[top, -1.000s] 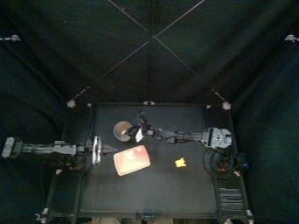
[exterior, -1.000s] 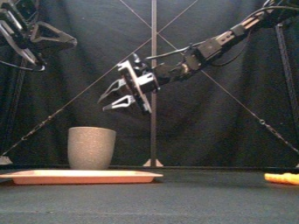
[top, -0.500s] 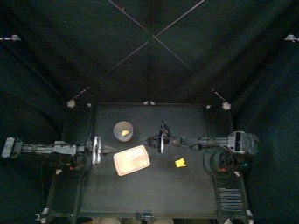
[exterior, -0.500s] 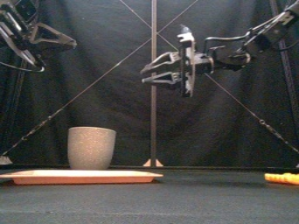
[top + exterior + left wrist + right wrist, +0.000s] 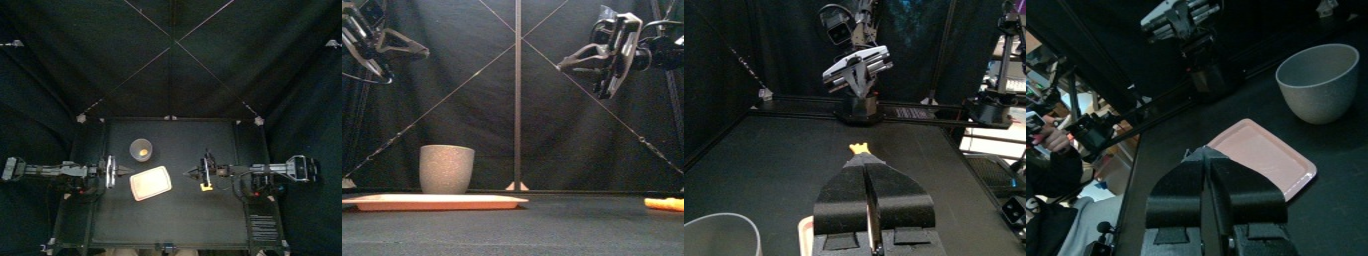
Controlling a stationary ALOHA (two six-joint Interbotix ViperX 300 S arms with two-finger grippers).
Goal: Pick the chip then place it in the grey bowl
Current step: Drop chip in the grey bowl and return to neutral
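Currently: chip [image 5: 663, 204] lies loose near the tabletop's right edge. Right gripper [image 5: 580, 58] hangs high above, jaws pressed together, empty, probably lining up. Grey bowl [image 5: 446, 168] waits behind pink tray [image 5: 436, 201]. Left gripper [image 5: 866, 170], closed, rests at left edge.

You have a black tabletop [image 5: 174, 218] carrying a grey speckled cup [image 5: 142, 150], a pink tray [image 5: 152, 184] just in front, and a yellow chip [image 5: 206, 186] to the right.

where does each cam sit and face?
Top: high overhead, looking down on the table; left arm and right arm show.
Front: table's front edge, level toward the grey cup; right tool up high.
Left wrist: faces the chip; own left tool, shut.
Right wrist: faces cup and pink tray; own tool, shut.
Shared: top and front both show cup, tray, chip.
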